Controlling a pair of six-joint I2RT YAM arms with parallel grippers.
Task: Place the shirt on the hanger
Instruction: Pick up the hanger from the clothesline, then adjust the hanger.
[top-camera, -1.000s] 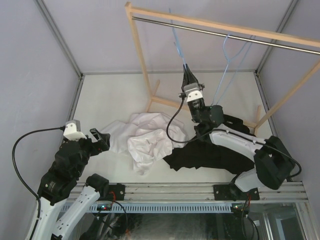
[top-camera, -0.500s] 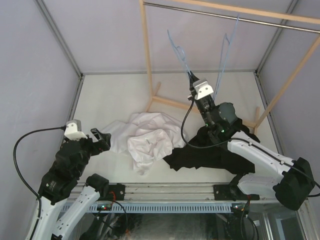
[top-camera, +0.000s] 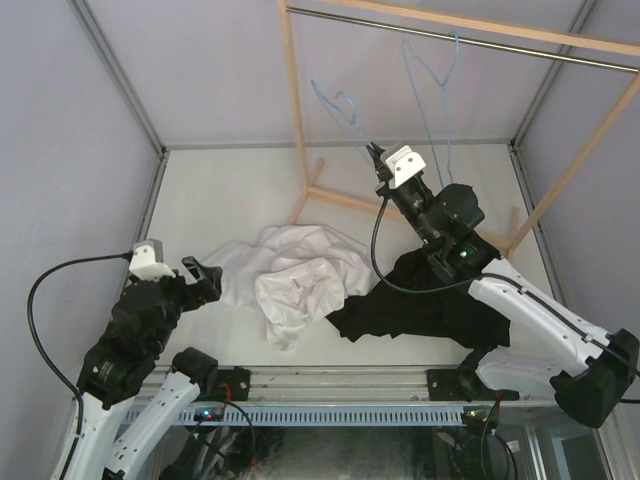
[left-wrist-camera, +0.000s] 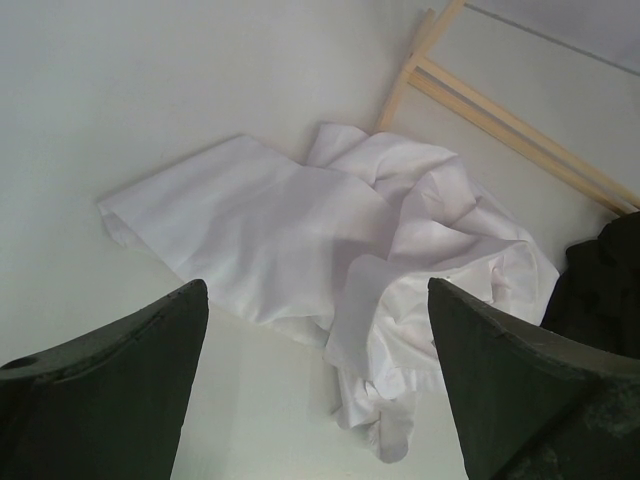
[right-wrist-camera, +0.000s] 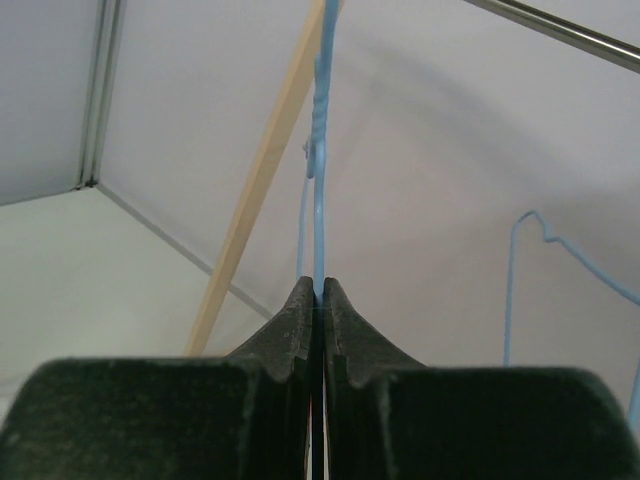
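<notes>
The white shirt (top-camera: 290, 275) lies crumpled on the table, left of centre; it also fills the left wrist view (left-wrist-camera: 340, 250). My right gripper (top-camera: 376, 152) is raised and shut on a thin blue hanger (top-camera: 340, 105), holding it free in the air off the rail; the wrist view shows the jaws pinching the blue wire (right-wrist-camera: 320, 180). A second blue hanger (top-camera: 440, 80) hangs on the metal rail (top-camera: 450, 38). My left gripper (top-camera: 200, 275) is open and empty, just left of the shirt, above the table.
A black garment (top-camera: 430, 305) lies heaped under my right arm, touching the shirt's right edge. The wooden rack frame (top-camera: 292, 110) stands at the back, its base bars (top-camera: 345, 205) on the table behind the shirt.
My right gripper has pulled the blue hanger off the rail and swung it left and down; the rack shifted in view. The left arm and shirt have not moved.
</notes>
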